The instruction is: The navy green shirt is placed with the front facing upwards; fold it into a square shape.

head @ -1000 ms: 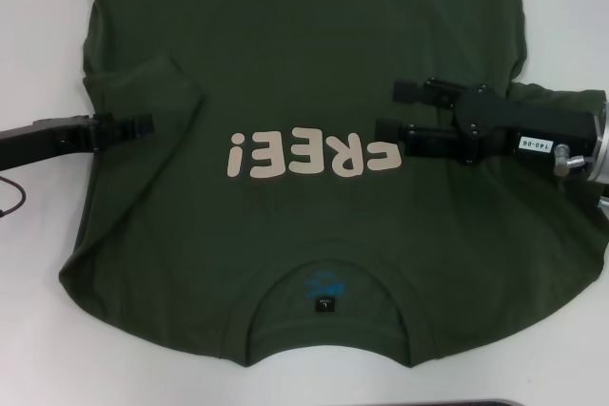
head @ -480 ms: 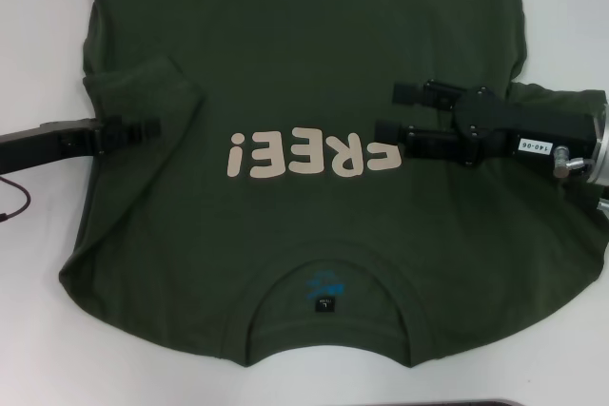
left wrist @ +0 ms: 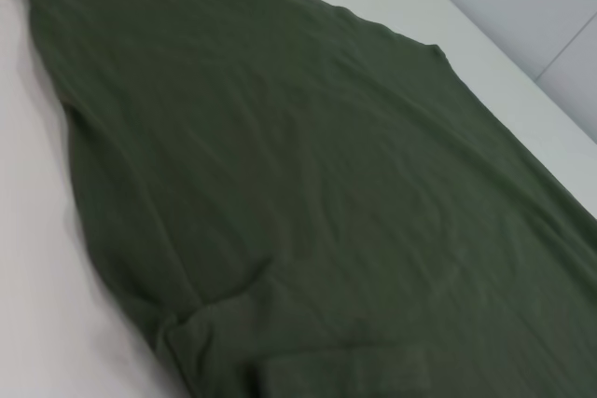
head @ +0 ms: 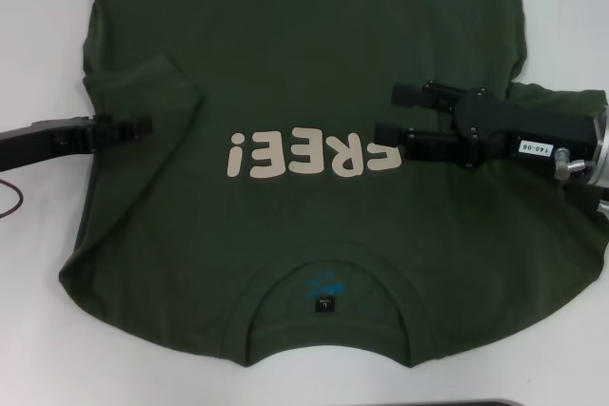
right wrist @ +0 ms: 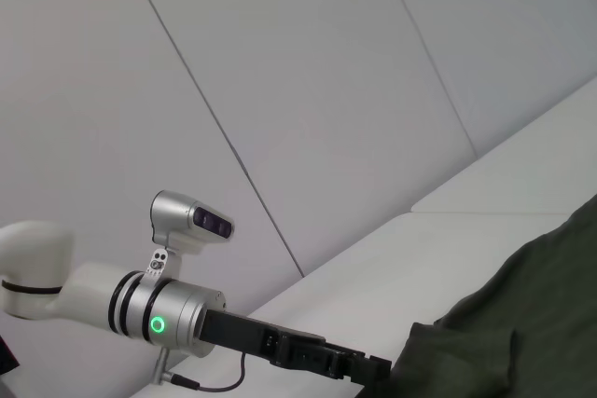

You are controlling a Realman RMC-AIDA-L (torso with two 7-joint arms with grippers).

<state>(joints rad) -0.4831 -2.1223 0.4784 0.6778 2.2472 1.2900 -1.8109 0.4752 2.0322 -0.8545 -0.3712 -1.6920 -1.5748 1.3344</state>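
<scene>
The navy green shirt [head: 304, 35] lies flat on the white table, front up, with its cream letters [head: 314, 154] upside down to me and the collar with its black neck tag [head: 324, 304] nearest me. Its left sleeve [head: 143, 92] is folded inward onto the body. My left gripper [head: 143, 126] lies low at the shirt's left edge beside that folded sleeve. My right gripper [head: 392, 111] hovers open over the right chest, next to the first letter, holding nothing. The left wrist view shows mostly shirt cloth [left wrist: 308, 184]; the right wrist view shows the shirt's edge [right wrist: 522, 323] and the left gripper [right wrist: 359, 365].
White table [head: 38, 35] surrounds the shirt on the left and right. A thin black cable [head: 11, 199] loops at the left edge. A dark object [head: 476, 403] peeks in at the near edge. Pale wall panels [right wrist: 326, 90] stand behind the table.
The left gripper slid a little inward over the shirt edge, then drew back outward. The right gripper held still and stays open.
</scene>
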